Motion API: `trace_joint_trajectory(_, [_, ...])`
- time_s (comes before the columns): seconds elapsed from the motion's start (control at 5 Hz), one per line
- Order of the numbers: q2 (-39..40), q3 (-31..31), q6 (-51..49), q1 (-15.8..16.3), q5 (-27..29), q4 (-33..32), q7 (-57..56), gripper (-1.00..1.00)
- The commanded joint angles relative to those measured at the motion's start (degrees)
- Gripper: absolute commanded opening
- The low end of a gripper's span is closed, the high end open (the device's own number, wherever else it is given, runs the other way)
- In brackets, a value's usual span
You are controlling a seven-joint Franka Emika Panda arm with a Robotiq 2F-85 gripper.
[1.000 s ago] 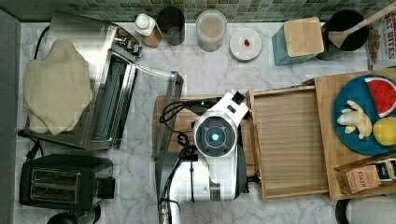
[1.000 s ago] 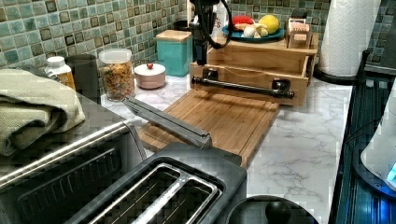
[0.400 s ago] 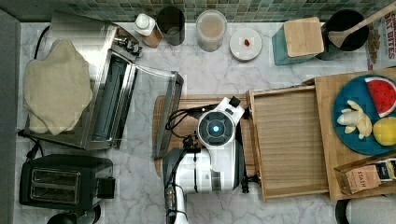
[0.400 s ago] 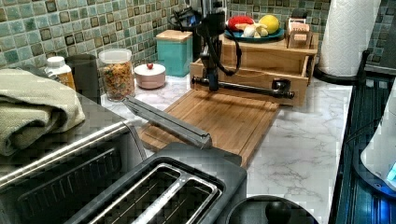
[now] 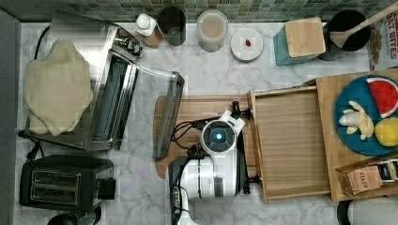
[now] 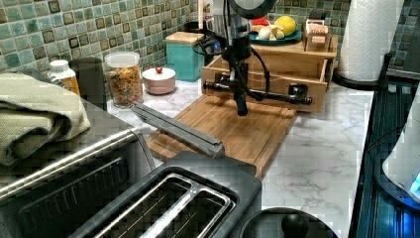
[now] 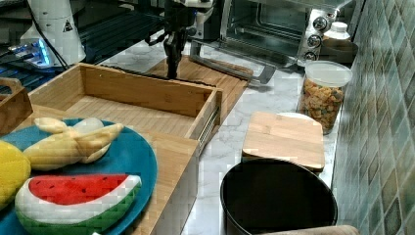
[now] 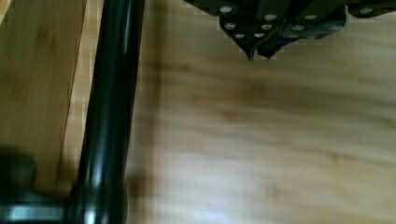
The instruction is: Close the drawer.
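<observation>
Top view: we see wide shallow light-wood drawer [image 5: 291,145] pulled fully out at 3 o'clock of white arm. Darker rounded-corner cutting board [image 6: 233,124] lies under arm, 9 o'clock of drawer. Black bar handle [image 8: 109,112] runs along drawer front. Gripper [image 8: 258,52], tips pinched together and holding nothing, hangs just beside handle over board. We judge approach step underway; next move calls for pushing drawer front toward 3 o'clock.

White Panda arm [image 5: 213,173] with black joint bands, glowing blue ring light on the wrist cap, loose black cables looped alongside, black gripper [image 6: 240,104] with pale screw heads underneath.
</observation>
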Motion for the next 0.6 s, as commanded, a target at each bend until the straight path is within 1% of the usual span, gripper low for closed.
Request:
trace_joint_trajectory(0.2, [-1.53, -6.74, 7.07, -5.1, -4.02, -0.17, -7.41, -1.0])
trace_joint_trajectory(0.4, [-0.78, -8.78, 8.77, -6.8, -1.62, 0.85, -13.26, -1.0])
trace_joint_trajectory(0.6, [0.16, -10.01, 11.76, -9.51, 1.93, 1.78, -19.32, -1.0])
